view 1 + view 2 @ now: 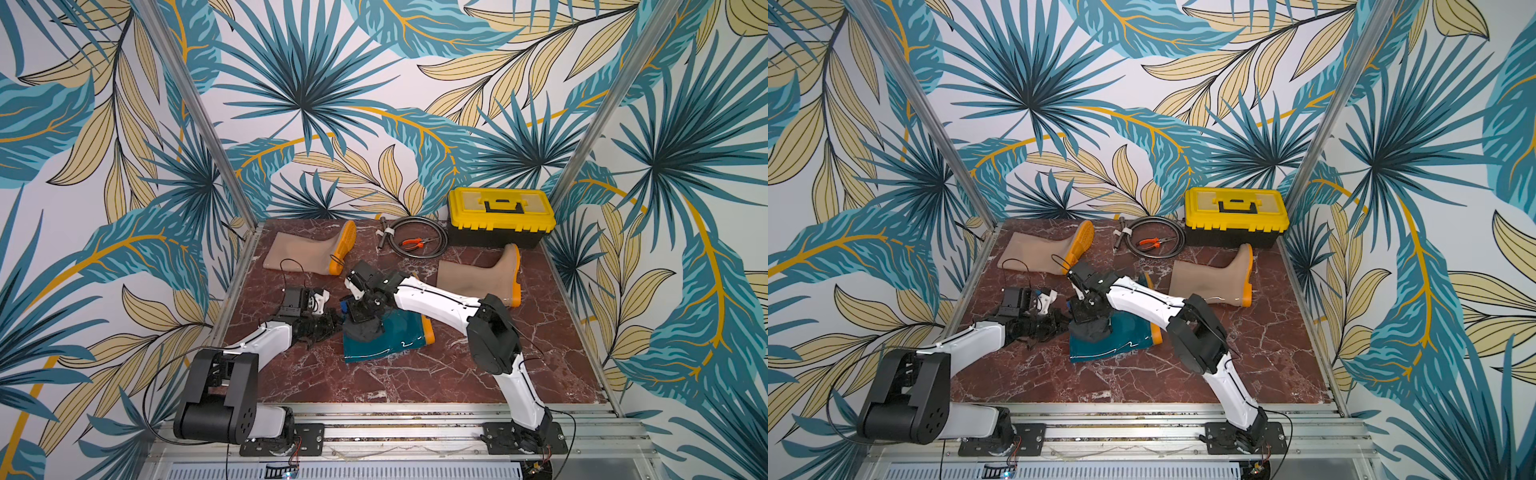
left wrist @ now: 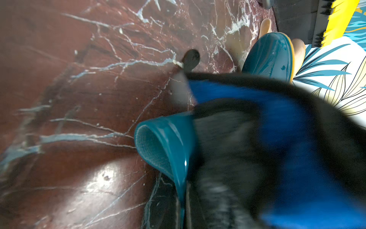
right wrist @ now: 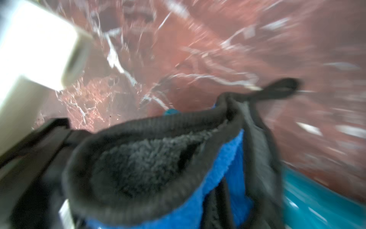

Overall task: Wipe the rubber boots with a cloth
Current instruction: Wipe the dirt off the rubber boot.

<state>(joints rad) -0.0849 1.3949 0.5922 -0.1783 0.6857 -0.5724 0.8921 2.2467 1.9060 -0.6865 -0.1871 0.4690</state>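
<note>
A red marble worktop [image 1: 415, 382] carries everything. From its near edge the left arm [image 1: 266, 338] and the right arm [image 1: 436, 299] reach in and meet near the middle. A yellow-lidded toolbox [image 1: 500, 216] stands in the far right corner. A tan boot [image 1: 303, 253] lies on its side at the far left, and a 2nd tan boot [image 1: 478, 278] lies just in front of the toolbox. The teal boot [image 1: 386, 343] lies on its side at the centre. A coiled cable [image 1: 419, 239] sits beside the toolbox. The dark cloth [image 1: 363, 328], blue on 1 face, is bunched on the teal boot's leg, and the right jaws are clenched on it from above. Orange pliers [image 1: 411, 244] lie inside the cable's ring. The left jaws are clenched at the teal boot's open end; whether they pinch its rim cannot be told.
</note>
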